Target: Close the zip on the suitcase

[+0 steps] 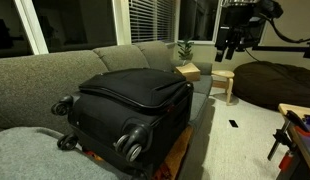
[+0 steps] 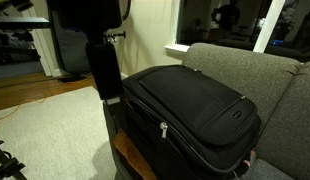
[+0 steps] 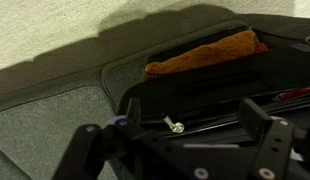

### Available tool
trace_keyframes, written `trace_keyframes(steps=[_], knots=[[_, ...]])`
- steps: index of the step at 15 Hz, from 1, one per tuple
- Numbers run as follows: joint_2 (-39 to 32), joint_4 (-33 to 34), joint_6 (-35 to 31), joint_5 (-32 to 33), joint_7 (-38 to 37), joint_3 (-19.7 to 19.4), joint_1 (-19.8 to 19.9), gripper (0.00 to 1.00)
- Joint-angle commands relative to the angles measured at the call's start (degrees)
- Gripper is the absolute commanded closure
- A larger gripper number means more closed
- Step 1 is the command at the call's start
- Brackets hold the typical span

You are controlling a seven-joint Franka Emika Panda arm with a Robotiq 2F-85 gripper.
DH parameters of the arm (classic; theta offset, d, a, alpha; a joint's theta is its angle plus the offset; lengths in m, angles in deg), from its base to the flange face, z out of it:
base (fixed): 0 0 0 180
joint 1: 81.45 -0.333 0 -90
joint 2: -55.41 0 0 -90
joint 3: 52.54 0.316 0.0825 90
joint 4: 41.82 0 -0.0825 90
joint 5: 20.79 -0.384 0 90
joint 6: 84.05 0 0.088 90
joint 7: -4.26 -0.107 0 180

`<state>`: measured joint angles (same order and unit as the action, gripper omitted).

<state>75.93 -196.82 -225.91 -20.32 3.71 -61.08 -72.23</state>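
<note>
The black soft-sided suitcase (image 1: pixel 130 105) (image 2: pixel 190 115) lies flat, partly against a grey sofa, with its wheels (image 1: pixel 130 148) toward the camera. The zip (image 2: pixel 145 112) runs as a dark track along the lid edge, and a small silvery pull (image 2: pixel 163 128) hangs on the side wall. In the wrist view the pull (image 3: pixel 175 125) lies on the suitcase (image 3: pixel 195 90) between my fingers (image 3: pixel 130 112). My gripper (image 3: pixel 195 118) is open and holds nothing. In an exterior view the gripper (image 1: pixel 231 42) hangs well above and beyond the suitcase.
A grey sofa (image 1: pixel 55 75) (image 2: pixel 280 85) stands behind the suitcase. The sofa seat lies under it. A small wooden stool (image 1: pixel 225 82), a dark beanbag (image 1: pixel 275 85) and a potted plant (image 1: pixel 185 48) stand near the window. Pale carpet (image 2: pixel 45 130) covers the floor.
</note>
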Motion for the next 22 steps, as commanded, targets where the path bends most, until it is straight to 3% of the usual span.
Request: trace_keyframes(steps=[1,11,22], knots=[[-0.44,-0.33,-3.94,-2.01,4.45,-1.28,-1.16,0.0],[-1.23,-1.46,-5.73,-5.18,14.03,-3.38,-2.42,0.0],[-5.82,-1.16,-7.65,-13.97,22.54,-5.77,-5.37,0.0]])
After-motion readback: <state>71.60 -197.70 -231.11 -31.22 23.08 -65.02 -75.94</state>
